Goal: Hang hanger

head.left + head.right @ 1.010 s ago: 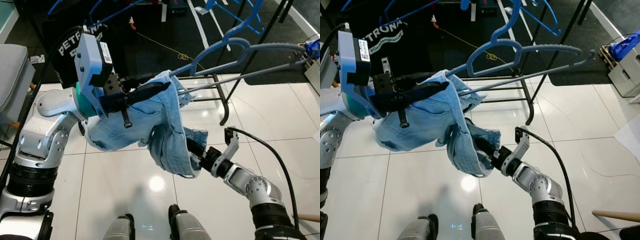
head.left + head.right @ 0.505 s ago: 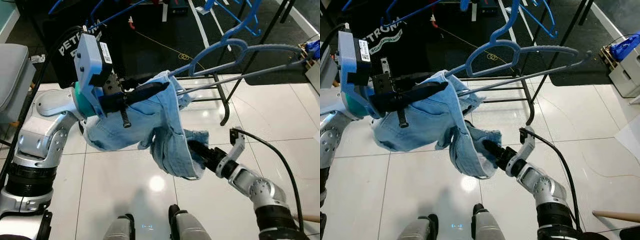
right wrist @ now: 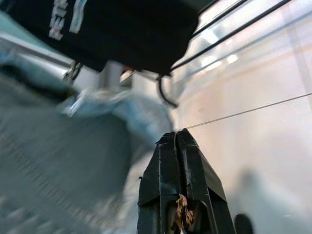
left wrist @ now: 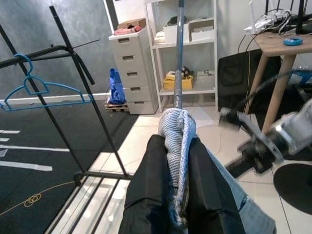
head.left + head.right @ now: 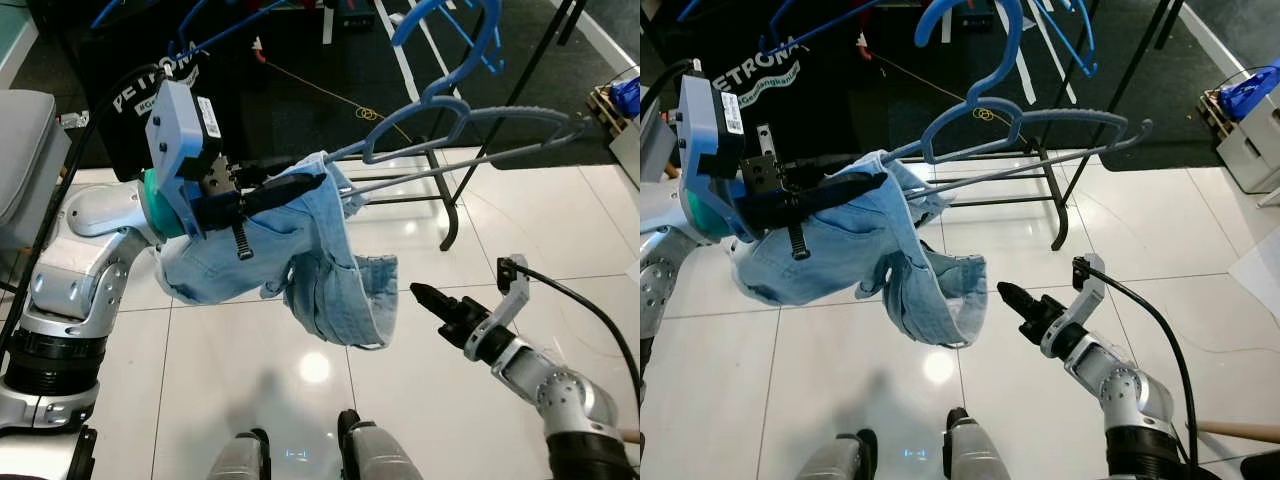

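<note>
Below the rail, the right hand (image 5: 418, 292) has let go of the jeans (image 5: 300, 255) and drawn back to the robot's right; a second ago its fingers were buried in the hanging hem. Its fingers are now pressed together on nothing, with open floor (image 5: 420, 400) between the tips and the cloth. The hem hangs free and slack.

The left hand (image 5: 315, 181) remains clamped on one end of the blue hanger (image 5: 470, 118), with the denim bunched between its fingers (image 4: 204, 195). The jeans are draped over that end of the hanger. The hanger is carried tilted, and its hook end has moved back from the black rack rail (image 5: 520, 85) since half a second ago. Whether the hook is over the rail yet cannot be told; it appears near but not seated.

Judgement: straightening of the garment looks unfinished, and the right hand has more to do on it before the left arm can lift the hook over the rail and release.

Surroundings: other blue hangers (image 5: 460, 30) already hang on the rack and crowd the approach. The rack's leg and lower crossbars (image 5: 445, 195) stand just behind the jeans. A grey chair (image 5: 25, 150) is at the robot's left. Shelving and a set of drawers (image 4: 129, 73) stand along the far wall.

Risk: the loaded end is heavy and could swing the hook off line.
</note>
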